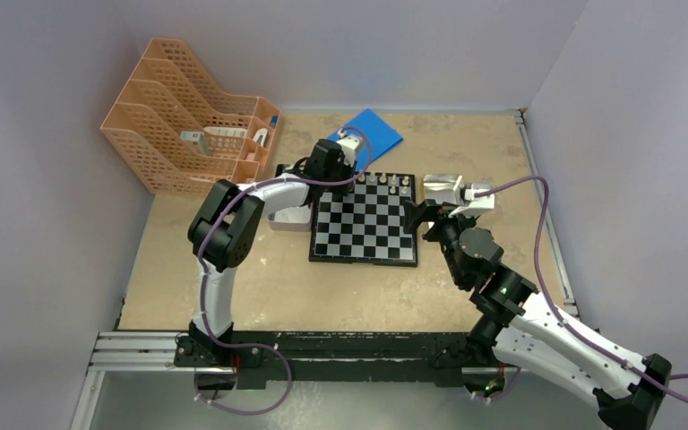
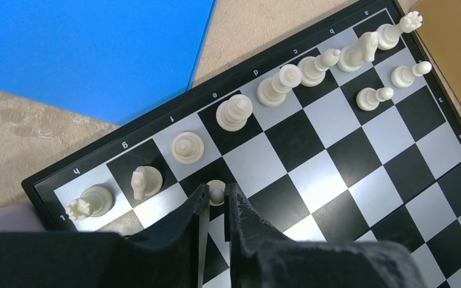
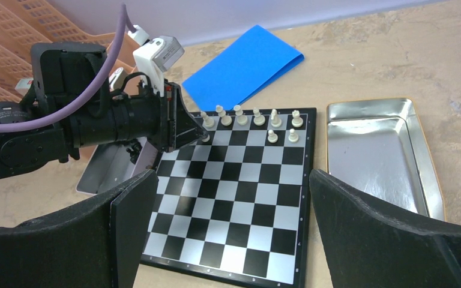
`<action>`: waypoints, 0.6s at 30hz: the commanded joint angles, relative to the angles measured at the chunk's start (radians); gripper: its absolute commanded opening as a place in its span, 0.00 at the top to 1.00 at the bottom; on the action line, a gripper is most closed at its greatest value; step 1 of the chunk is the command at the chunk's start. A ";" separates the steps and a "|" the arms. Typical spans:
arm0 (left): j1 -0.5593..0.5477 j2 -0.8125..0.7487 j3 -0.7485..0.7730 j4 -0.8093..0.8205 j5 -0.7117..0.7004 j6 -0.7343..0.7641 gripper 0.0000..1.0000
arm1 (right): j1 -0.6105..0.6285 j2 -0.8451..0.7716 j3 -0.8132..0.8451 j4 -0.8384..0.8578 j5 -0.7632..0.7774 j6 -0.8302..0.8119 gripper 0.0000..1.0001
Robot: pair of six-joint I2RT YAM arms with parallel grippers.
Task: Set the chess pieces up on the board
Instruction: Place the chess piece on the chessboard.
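Left hand (image 2: 217, 197) around cream pawn (image 2: 216, 189)

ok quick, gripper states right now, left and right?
Left gripper: fingers closed on a white pawn.
Right gripper: open, holding nothing.

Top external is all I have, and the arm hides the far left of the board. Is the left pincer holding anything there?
Observer: Yes. The left wrist view shows the left pincer closed on a white pawn, down on the second row of the board near the f column.
Operator: How full is the back row?
Observer: Eight white pieces fill it from a to h, and two more pawns stand in front at the a and b end.
Operator: And the right pincer?
Observer: The right wrist view shows the right pincer wide open with nothing between its fingers, above the board's right edge.
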 commanded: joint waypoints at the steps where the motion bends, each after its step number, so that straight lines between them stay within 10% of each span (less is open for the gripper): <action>1: -0.001 0.015 0.006 0.027 0.003 0.020 0.84 | 0.002 -0.006 0.007 0.048 0.027 -0.013 0.01; 18: -0.003 -0.066 0.017 -0.012 0.023 0.009 0.66 | 0.001 0.038 -0.006 0.066 -0.012 0.016 0.01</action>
